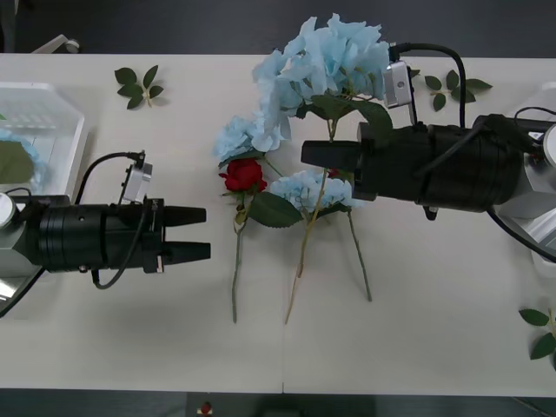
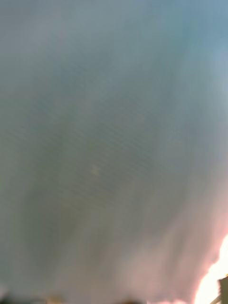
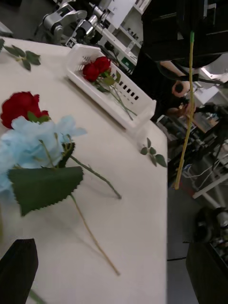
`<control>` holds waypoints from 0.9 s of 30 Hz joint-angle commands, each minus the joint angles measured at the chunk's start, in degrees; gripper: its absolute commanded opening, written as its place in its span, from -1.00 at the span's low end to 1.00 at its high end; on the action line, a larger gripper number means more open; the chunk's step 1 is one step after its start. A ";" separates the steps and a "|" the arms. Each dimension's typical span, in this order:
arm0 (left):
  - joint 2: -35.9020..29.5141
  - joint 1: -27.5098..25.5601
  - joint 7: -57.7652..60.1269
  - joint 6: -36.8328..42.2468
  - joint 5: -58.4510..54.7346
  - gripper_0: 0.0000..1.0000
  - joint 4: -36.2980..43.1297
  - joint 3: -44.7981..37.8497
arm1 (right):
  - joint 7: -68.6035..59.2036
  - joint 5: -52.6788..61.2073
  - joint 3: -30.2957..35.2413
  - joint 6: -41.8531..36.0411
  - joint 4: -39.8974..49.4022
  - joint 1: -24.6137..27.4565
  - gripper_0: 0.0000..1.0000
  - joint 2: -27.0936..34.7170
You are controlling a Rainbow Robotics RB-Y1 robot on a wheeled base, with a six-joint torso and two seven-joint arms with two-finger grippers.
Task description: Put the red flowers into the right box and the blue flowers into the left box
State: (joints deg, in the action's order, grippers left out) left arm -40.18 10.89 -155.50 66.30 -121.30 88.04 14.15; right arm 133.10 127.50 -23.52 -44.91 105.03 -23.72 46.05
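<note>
At table centre, right gripper (image 1: 306, 154) clamps a fluffy blue flower (image 1: 326, 61) overhanging one red rose (image 1: 244, 175) at its 8 o'clock; left gripper (image 1: 207, 233) gapes.

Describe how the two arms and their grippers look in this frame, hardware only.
Both arms end in matte black cylindrical housings joined to silver-grey wrist segments. The left gripper has two short black tapered fingers; a small silver camera module sits on its top, with a black cable looping from it. The right gripper has a bulkier black housing, its own silver module and black cables arching over it. No markings are legible.
</note>
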 commanded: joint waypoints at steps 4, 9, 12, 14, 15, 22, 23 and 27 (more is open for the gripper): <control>7.31 -3.15 0.50 -0.12 -0.70 0.81 3.98 1.76 | -3.91 0.38 0.06 -0.44 0.88 -1.85 -1.00 -1.75; 12.93 -3.15 0.50 -1.00 -0.70 0.81 4.16 3.34 | -4.43 0.38 -1.17 -0.36 0.80 -2.65 -1.00 -1.93; 15.13 -2.89 0.50 -1.35 -0.70 0.81 4.16 3.61 | -4.52 0.38 -1.26 -0.36 0.88 -2.65 -1.00 -1.84; 16.27 -2.80 0.50 -1.53 -0.70 0.80 4.16 3.87 | -4.34 0.38 -1.26 -0.44 0.80 -2.65 -1.00 -1.93; 16.71 -2.54 0.50 -1.70 -0.70 0.81 4.16 4.13 | -4.26 0.38 -1.26 -0.44 0.88 -2.65 -1.00 -1.93; 20.14 -0.60 0.50 -2.23 -0.52 0.81 4.07 4.75 | -4.26 0.29 -1.17 -0.36 0.80 -2.65 -1.00 -2.02; 20.84 -0.17 0.50 -2.49 -0.08 0.79 4.07 4.84 | -4.17 0.38 -1.17 -0.36 0.88 -2.65 -1.00 -2.02; 22.25 0.80 0.50 -4.16 0.89 0.20 4.07 5.10 | -4.08 0.29 -1.17 -0.27 0.80 -2.65 -1.00 -2.02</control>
State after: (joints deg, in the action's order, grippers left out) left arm -18.87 10.11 -154.35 63.22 -120.90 90.48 18.20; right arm 129.67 127.50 -25.55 -45.26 105.01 -25.25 44.30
